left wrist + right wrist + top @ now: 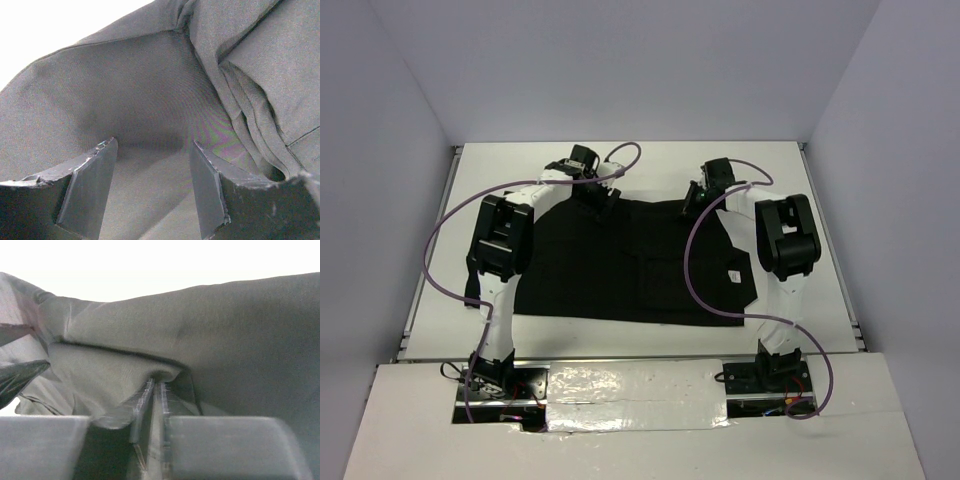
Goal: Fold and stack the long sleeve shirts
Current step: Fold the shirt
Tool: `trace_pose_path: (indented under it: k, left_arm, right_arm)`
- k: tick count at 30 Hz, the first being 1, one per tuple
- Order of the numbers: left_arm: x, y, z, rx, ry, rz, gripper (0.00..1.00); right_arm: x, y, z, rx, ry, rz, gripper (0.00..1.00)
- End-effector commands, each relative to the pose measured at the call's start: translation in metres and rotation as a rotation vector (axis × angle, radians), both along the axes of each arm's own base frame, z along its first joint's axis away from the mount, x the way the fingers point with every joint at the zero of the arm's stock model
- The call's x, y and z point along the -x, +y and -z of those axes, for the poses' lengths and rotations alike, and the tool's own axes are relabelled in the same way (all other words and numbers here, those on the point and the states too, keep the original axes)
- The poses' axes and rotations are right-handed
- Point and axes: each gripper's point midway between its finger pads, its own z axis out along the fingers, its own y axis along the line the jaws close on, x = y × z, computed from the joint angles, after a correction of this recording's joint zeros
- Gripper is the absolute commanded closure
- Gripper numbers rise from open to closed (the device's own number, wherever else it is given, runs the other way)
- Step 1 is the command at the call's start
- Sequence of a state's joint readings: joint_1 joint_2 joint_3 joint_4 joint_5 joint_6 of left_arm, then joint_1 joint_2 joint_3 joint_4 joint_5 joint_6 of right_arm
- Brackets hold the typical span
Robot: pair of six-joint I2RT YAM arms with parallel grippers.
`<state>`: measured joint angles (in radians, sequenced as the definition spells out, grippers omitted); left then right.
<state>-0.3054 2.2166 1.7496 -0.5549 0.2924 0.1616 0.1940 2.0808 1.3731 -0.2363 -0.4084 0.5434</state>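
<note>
I see the shirt (630,265) spread in the middle of the table (820,180), long axis left to right, its far edge under both arms: my right gripper (156,384) pinches a fold there, while my left gripper (153,142) stands wide over cloth, gripping nothing.

- A white table (620,165) holds one black shirt (610,270).
- The shirt lies spread out in the middle.
- A small white bit, maybe a tag (733,276), shows near its right side.
</note>
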Motion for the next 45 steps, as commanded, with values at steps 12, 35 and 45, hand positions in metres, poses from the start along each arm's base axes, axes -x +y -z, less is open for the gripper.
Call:
trace_pose_path:
  k: [12,35,45]
  left_arm:
    - [-0.007,0.019,-0.013,-0.022,-0.055,-0.022,0.28]
    - [-0.028,0.019,-0.111,0.090,-0.214,-0.020,0.08]
    - [-0.010,0.073,-0.129,0.019,-0.208,-0.101,0.01]
  right_arm:
    - [-0.041,-0.029,-0.036,0.026,-0.130,0.101,1.00]
    - [-0.037,-0.049,-0.058,0.170,-0.147,0.040,0.51]
    - [0.065,-0.039,-0.055,0.184,-0.065,-0.014,0.46]
